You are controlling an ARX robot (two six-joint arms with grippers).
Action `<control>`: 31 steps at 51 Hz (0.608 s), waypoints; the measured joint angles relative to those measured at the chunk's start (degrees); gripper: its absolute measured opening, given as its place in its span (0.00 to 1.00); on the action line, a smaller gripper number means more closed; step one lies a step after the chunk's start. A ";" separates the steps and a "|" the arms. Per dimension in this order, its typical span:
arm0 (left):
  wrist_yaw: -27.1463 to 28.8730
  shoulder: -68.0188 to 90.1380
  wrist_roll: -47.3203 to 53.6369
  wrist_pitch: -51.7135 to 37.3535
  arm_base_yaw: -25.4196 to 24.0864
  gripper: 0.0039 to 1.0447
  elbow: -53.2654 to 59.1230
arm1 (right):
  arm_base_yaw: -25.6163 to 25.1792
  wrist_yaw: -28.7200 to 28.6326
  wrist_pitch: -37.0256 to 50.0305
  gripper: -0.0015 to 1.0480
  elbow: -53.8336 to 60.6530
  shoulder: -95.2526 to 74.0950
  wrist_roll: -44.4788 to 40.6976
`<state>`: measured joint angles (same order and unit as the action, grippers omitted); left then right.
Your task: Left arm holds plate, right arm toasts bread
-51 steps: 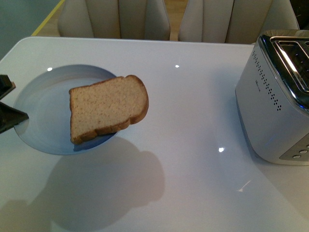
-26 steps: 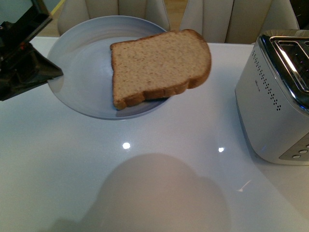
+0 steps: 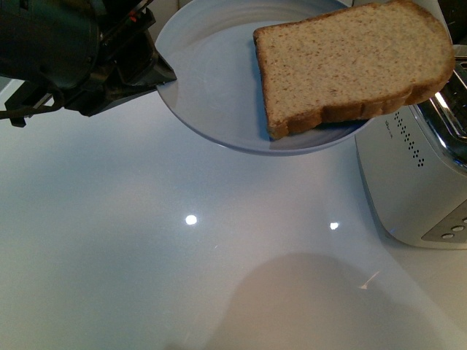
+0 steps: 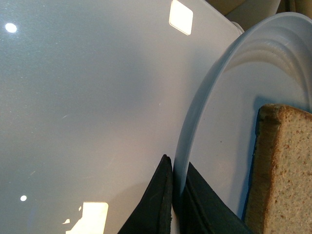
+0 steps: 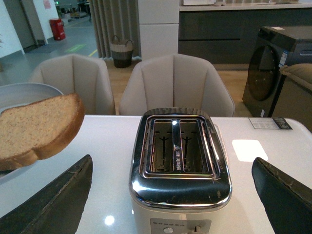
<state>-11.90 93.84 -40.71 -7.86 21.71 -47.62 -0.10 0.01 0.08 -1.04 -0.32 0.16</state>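
Grip on the left: the left end effector (image 3: 162, 73) is clenched on the rim of the plate (image 3: 211, 87), which is raised clear of the bench (image 3: 146, 255). I hold it level, because the bread (image 3: 350, 65) overhangs the rim beside the toaster (image 3: 408, 175). The right end effector (image 5: 171, 161) is released, jaws wide; I judge the overhanging crust the best place to pinch.

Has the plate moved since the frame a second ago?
Yes. The plate, clamped in the left gripper, has been lifted and carried right toward the toaster; its bread now overlaps the toaster's top in the front view.
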 joint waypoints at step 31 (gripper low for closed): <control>0.07 0.00 -1.01 0.35 1.22 0.03 -0.37 | 0.00 0.00 0.00 0.91 0.00 0.00 0.00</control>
<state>-11.84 93.84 -41.71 -7.51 22.94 -47.99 -0.10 0.01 0.08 -1.04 -0.32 0.16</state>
